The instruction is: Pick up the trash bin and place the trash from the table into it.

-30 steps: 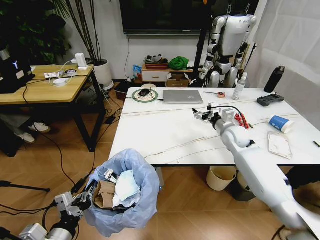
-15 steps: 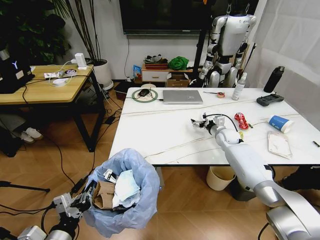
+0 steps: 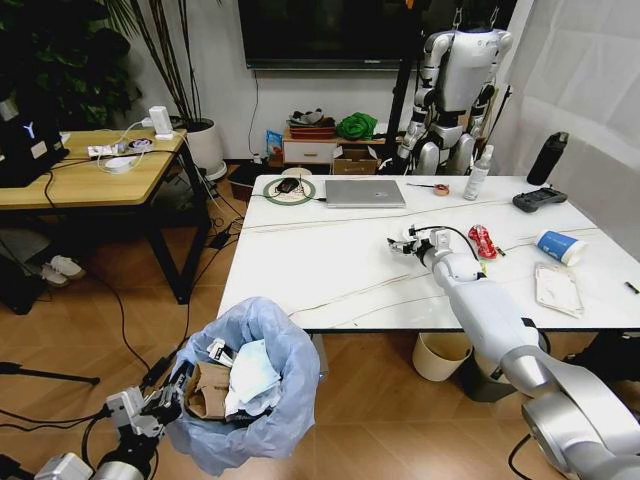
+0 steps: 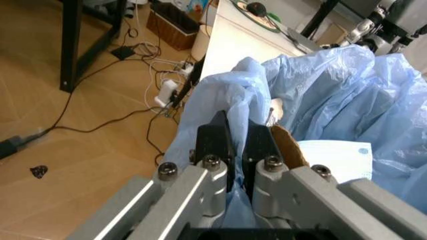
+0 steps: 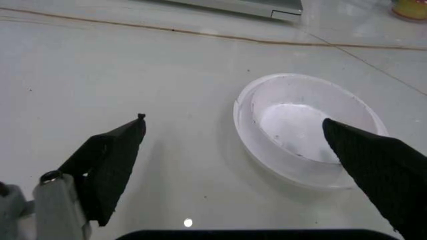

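Observation:
The trash bin (image 3: 262, 418), lined with a bulging light-blue bag (image 4: 333, 85), hangs low beside the table's near left corner. My left gripper (image 3: 168, 398) (image 4: 238, 136) is shut on the bag's rim. Inside lie torn cardboard (image 3: 208, 388) and crumpled white paper (image 3: 252, 375). My right gripper (image 3: 404, 243) (image 5: 233, 120) is open just above the white table (image 3: 320, 260), its fingers on either side of a shallow round white plastic lid (image 5: 303, 127). On the table's right part rest a red wrapper (image 3: 482, 241), a blue-and-white paper cup (image 3: 560, 246) and a flat white packet (image 3: 558, 290).
A laptop (image 3: 366, 192), a black controller (image 3: 540, 199), a dark bottle (image 3: 547, 158) and a white bottle (image 3: 479, 175) stand along the table's far side. A cream bucket (image 3: 441, 355) sits under the table. A wooden desk (image 3: 90, 175) is at the left.
My right arm has dropped lower and its gripper has come down close to the table top. The left gripper and the bin have stayed put.

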Available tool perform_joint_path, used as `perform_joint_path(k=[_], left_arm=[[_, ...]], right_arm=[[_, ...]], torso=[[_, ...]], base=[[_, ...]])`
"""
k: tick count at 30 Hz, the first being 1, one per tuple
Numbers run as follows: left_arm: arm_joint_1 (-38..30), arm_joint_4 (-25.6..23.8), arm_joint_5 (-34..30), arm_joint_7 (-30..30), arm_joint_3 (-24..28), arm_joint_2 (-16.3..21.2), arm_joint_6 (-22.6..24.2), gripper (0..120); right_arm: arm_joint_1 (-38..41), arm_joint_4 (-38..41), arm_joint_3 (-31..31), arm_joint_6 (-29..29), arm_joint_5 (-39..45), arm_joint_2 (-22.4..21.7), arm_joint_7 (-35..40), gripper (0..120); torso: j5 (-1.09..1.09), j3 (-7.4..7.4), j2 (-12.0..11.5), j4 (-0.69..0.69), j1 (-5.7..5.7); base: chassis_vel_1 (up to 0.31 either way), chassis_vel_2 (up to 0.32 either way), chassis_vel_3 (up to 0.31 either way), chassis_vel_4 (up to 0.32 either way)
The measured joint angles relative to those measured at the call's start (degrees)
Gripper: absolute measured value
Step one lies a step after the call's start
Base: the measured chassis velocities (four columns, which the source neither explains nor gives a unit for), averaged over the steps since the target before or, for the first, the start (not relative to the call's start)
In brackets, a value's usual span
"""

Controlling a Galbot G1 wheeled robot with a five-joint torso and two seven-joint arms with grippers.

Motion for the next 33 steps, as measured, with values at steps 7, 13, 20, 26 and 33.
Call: perform_joint_path(k=[7, 13, 20, 26, 33], left_arm=[[-0.02, 0.00, -0.04, 0.10, 0.04, 0.08, -0.10, 0], [-0.15, 0.06, -0.18, 0.12, 0.11, 0.20, -0.11, 0], [-0.26, 0.30, -0.57, 0.12, -0.03, 0.46, -0.11, 0], [-0.28, 0.55, -0.85, 0.13, -0.19, 0.64, -0.12, 0], [-0.57, 0.96, -1.44, 0.12, -0.36, 1.08, -0.14, 0]], right_arm=[[-0.17, -0.09, 0.10, 0.00, -0.66, -0.55, 0.05, 73], [-0.40, 0.22, -0.12, -0.24, -0.75, -1.14, 0.17, 50], [-0.07, -0.10, -0.68, -0.34, -1.06, -0.99, 0.24, 26], [0.45, -0.82, -0.94, -0.36, -1.51, -0.52, 0.30, 5], [0.22, -1.03, -1.25, -0.14, -2.05, -0.51, 0.33, 0]], torso=[[0.00, 0.00, 0.00, 0.00, 0.00], [0.00, 0.00, 0.00, -0.01, 0.00], [0.00, 0.00, 0.00, 0.00, 0.00], [-0.01, 0.00, 0.00, 0.00, 0.00], [-0.01, -0.01, 0.01, 0.00, -0.01]], base=[[0.000, 0.000, 0.000, 0.000], [0.000, 0.000, 0.000, 0.000], [0.000, 0.000, 0.000, 0.000], [0.000, 0.000, 0.000, 0.000], [0.000, 0.000, 0.000, 0.000]])
